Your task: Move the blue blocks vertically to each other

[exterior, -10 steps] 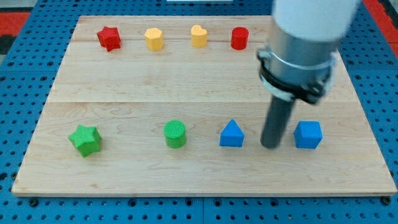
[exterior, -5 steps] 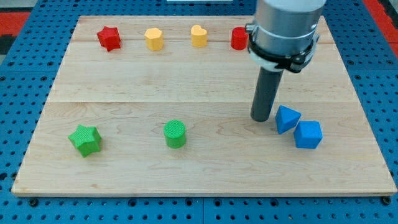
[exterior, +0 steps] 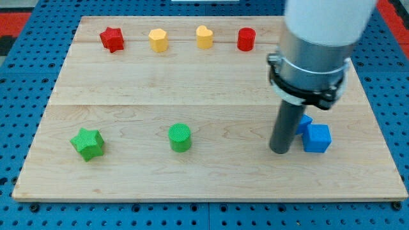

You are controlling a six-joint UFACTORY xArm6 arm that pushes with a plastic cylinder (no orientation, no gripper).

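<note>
A blue cube (exterior: 317, 138) sits on the wooden board (exterior: 128, 89) at the view's lower right. A second blue block (exterior: 305, 123), a triangular one, touches the cube's upper left corner and is mostly hidden behind my rod. My tip (exterior: 279, 151) rests on the board just left of both blue blocks, close to the cube's left side.
A red star (exterior: 112, 39), a yellow block (exterior: 158, 39), a yellow heart (exterior: 204, 36) and a red cylinder (exterior: 246, 39) line the view's top. A green star (exterior: 87, 142) and a green cylinder (exterior: 180, 137) sit at the lower left and centre.
The blue triangular block, first left of my rod, has been pushed right against the blue cube. My tip went up and left, then came back down to the right beside the blocks.
</note>
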